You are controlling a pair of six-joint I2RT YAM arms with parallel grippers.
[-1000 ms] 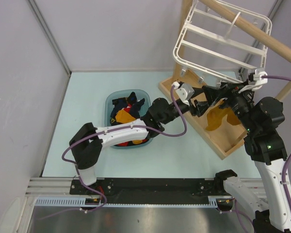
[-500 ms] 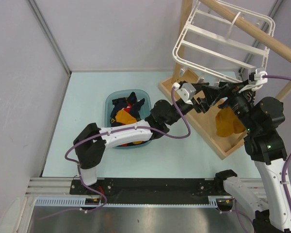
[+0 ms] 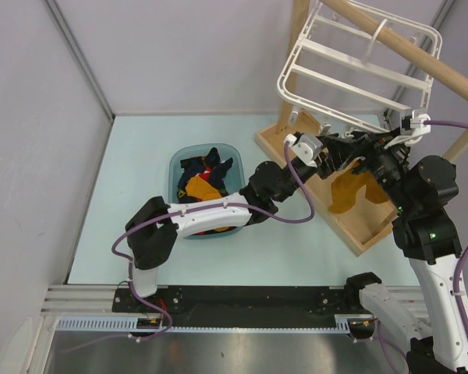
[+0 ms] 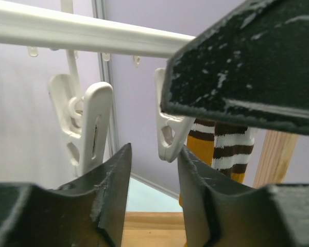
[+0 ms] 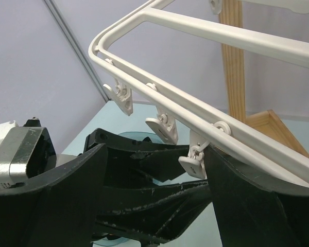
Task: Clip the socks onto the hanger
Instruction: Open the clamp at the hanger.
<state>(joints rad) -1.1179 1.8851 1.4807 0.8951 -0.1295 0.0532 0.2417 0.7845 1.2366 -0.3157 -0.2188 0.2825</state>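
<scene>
Two hands: left hand [image 4: 153, 172], right hand [image 5: 154, 154], both open.
Clip [image 4: 170, 131]: on hanger [image 4: 92, 32], just above left hand.
Sock [image 4: 216, 149]: mustard, striped cuff, hanging behind.

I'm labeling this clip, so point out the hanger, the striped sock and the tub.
hanger [image 3: 357, 86]: top view, on a cross bar.
striped sock [image 4: 224, 148]: left wrist view, on its striped cuff.
tub [image 3: 172, 175]: top view, on its left rim.
</scene>
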